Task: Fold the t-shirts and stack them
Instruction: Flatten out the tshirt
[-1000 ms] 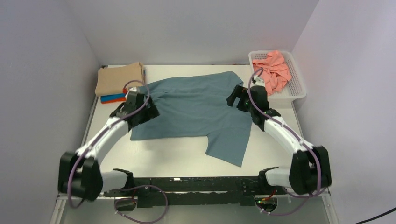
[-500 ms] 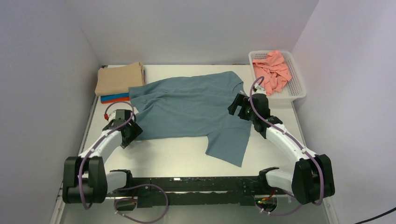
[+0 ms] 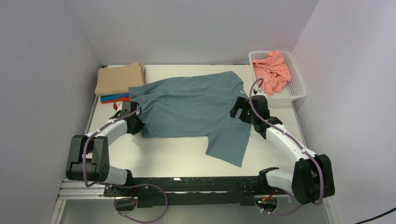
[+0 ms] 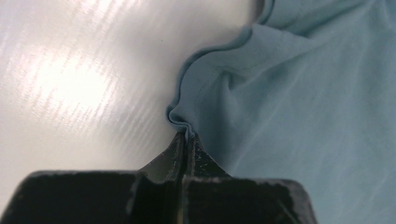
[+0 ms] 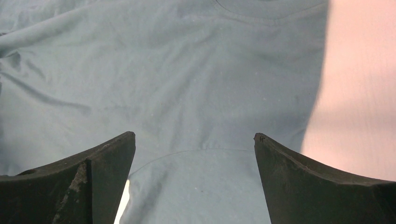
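My left jaws just closed on the teal t-shirt (image 4: 289, 93) hem; right jaws gape above it, grasp pending.

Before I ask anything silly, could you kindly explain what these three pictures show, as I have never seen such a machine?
It is a robot: two arms bolted at the near edge of a white table, each ending in a two-finger claw. The wide picture looks down from above and behind the arms; the other two come from small cameras, one on each wrist. A grey-teal t-shirt lies spread out in the middle. The left claw is pinched shut on its edge at the near left corner. The right claw is open over the shirt's right side, holding nothing. At the back left sits a stack of folded shirts, tan on top; at the back right, a white basket holds a crumpled pink shirt.
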